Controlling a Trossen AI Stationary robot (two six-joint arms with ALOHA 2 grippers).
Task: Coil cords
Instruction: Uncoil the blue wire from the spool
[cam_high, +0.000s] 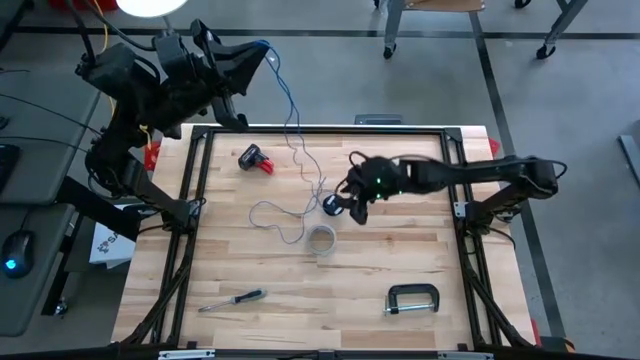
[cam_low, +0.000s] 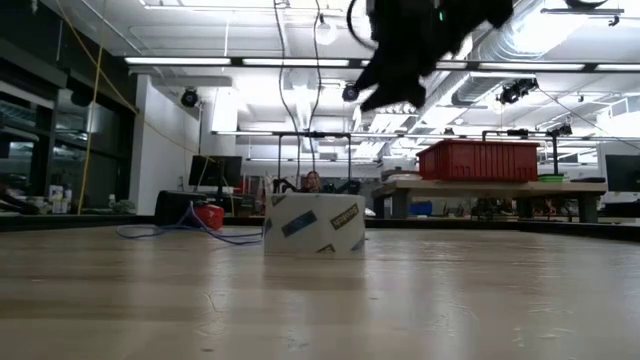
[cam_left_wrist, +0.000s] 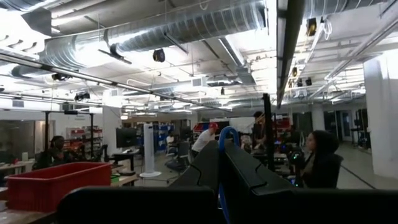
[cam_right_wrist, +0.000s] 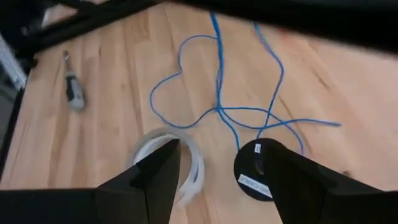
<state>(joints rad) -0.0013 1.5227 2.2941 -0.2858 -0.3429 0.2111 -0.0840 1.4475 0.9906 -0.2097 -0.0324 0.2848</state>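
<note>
Cords lie in loose loops on the wooden table, and the blue one runs up to the left gripper, which is pinched shut on it high behind the table. Right gripper hangs partly open over the cords, next to a tape roll, holding nothing.

The blue cord hangs slack from high up beyond the table's far edge down to the wood, thin as string. On the table it spreads in loose, uncoiled loops just beyond the roll of clear tape, crossing itself beside the tape. In the high view a paler loop lies flat just left of the tape.
</note>
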